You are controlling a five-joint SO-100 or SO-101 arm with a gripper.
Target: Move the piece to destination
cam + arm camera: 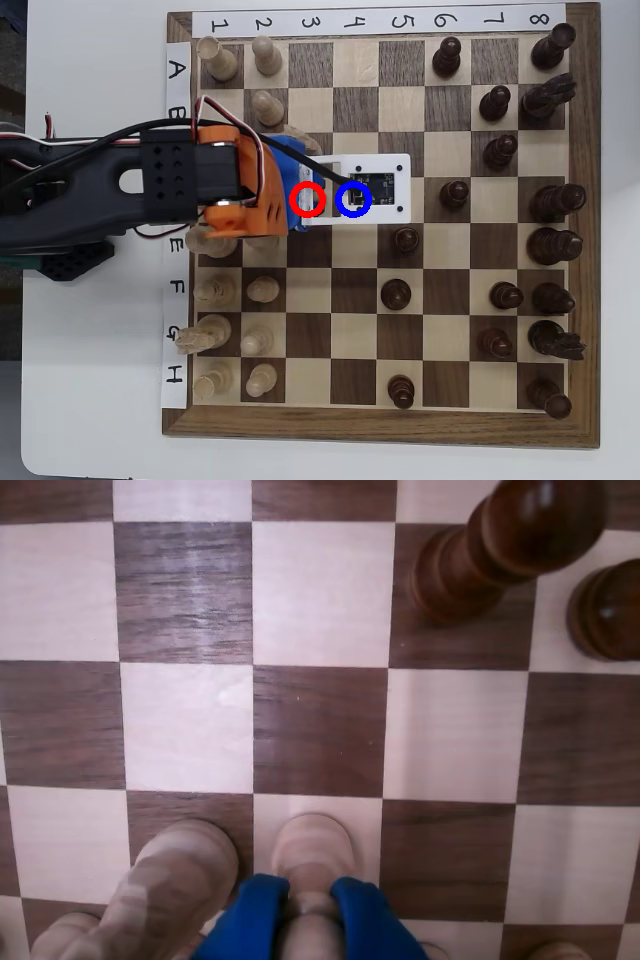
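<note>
In the wrist view the piece (312,852), a pale pawn with a round head, sits at the bottom centre over a light square. My gripper (308,912) is shut on it, one blue finger (248,918) on each side of its neck. A dark square (320,730) lies directly ahead of the pawn. In the overhead view the orange and black arm (200,185) reaches in from the left and hides the pawn. The blue ring marking the destination (354,199) lies just right of a red ring (308,200). The white wrist camera plate (385,170) covers the square there.
A taller pale piece (175,885) stands close to the pawn's left in the wrist view. Two dark pieces (500,550) (605,610) stand at the top right. In the overhead view, pale pieces (262,292) line the board's left columns and dark pieces (405,239) the right half.
</note>
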